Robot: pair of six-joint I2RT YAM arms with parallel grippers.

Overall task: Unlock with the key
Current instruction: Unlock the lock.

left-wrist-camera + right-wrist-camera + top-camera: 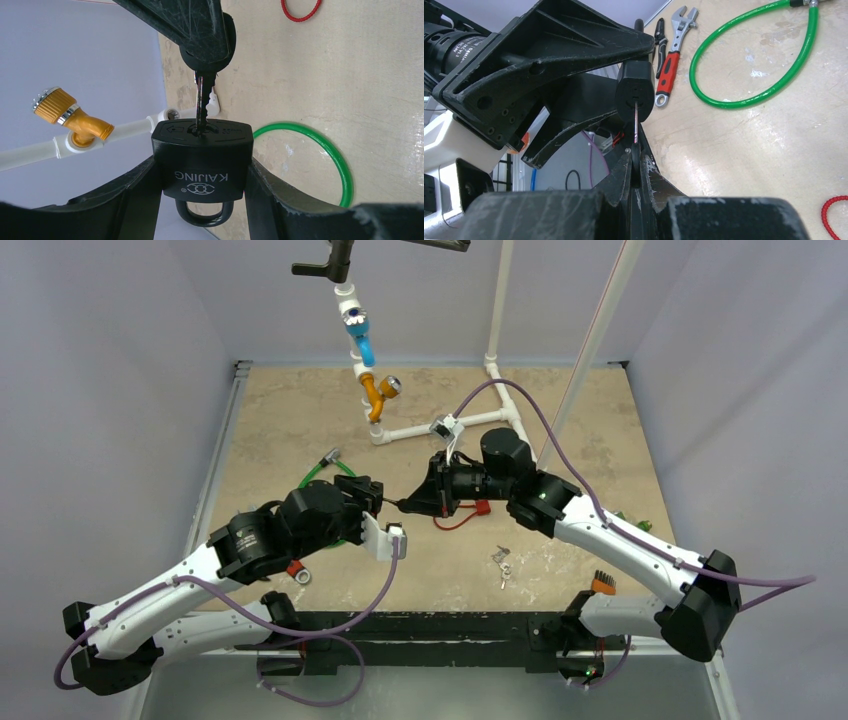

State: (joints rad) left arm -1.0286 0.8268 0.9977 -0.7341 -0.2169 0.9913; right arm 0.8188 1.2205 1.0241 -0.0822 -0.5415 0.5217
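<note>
A black padlock (202,160) marked KAIJING is clamped by its sides in my left gripper (202,172), keyhole end pointing away from the wrist. Its shackle (202,218) shows below the body, with both legs entering it. The key (202,102) has a black head and its blade sits in the keyhole. My right gripper (635,160) is shut on the key head, and the thin blade (636,120) runs from it into the padlock (635,92). In the top view the two grippers meet nose to nose above the table's middle, left gripper (372,498) facing right gripper (422,502).
A green cable loop (330,475) lies under the left arm. A red cord (460,518) and a spare key bunch (502,560) lie near the right arm. A white pipe frame with a yellow valve (378,395) stands at the back. A red-handled wrench (669,65) lies by the left arm.
</note>
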